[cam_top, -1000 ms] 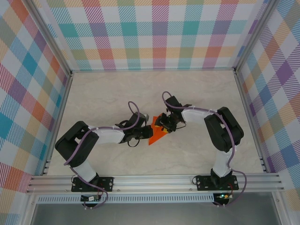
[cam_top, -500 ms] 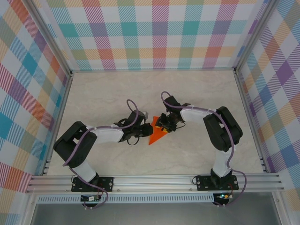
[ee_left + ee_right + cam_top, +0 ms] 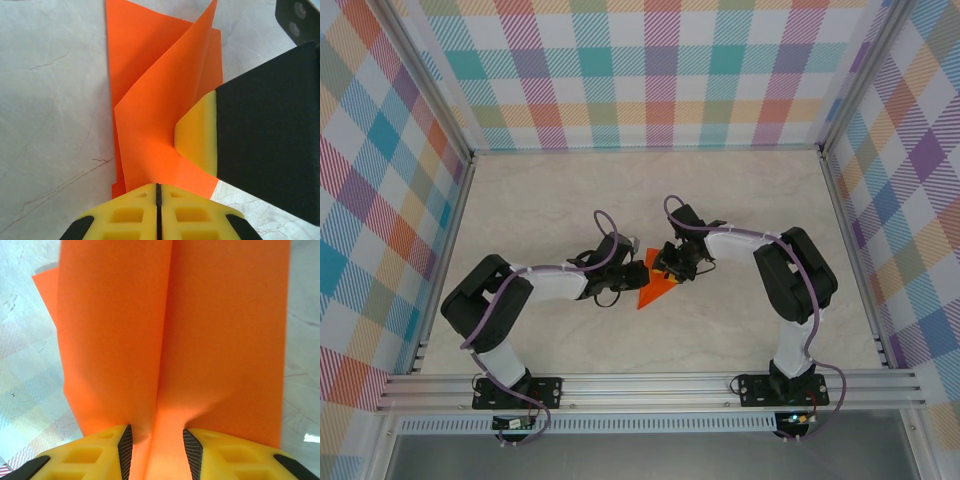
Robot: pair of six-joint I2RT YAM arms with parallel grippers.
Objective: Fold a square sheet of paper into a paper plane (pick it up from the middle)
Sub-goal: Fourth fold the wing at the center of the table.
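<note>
Not much has moved in the last second. The left arm has shuffled its elbow and nudged its wrist a touch farther in toward the middle, while the half-made paper plane (image 3: 653, 287) lies where it did, mid-surface between the two arms with its sharp nose pointing near and left. The right arm has hardly stirred, though its jaws have been drawing in. To me that reads as a crease being set rather than a new fold begun, with one side pinning the paper while the other works the wing. The left tool (image 3: 157, 192) is shut but not gripping the paper, just over the left edge of the orange layers, its yellow pads meeting with only a hairline between them. From its own camera a flap stands up off the pale marbled surface (image 3: 570, 190), and a yellow pad (image 3: 197, 132) of the other arm is pressed into that flap from the right. The right tool (image 3: 159, 440) stands partly apart, straddling a raised ridge of the paper that runs straight away from it. Its fingertips touch the sheet on either side — whether they are truly squeezing yet, I can't tell.
</note>
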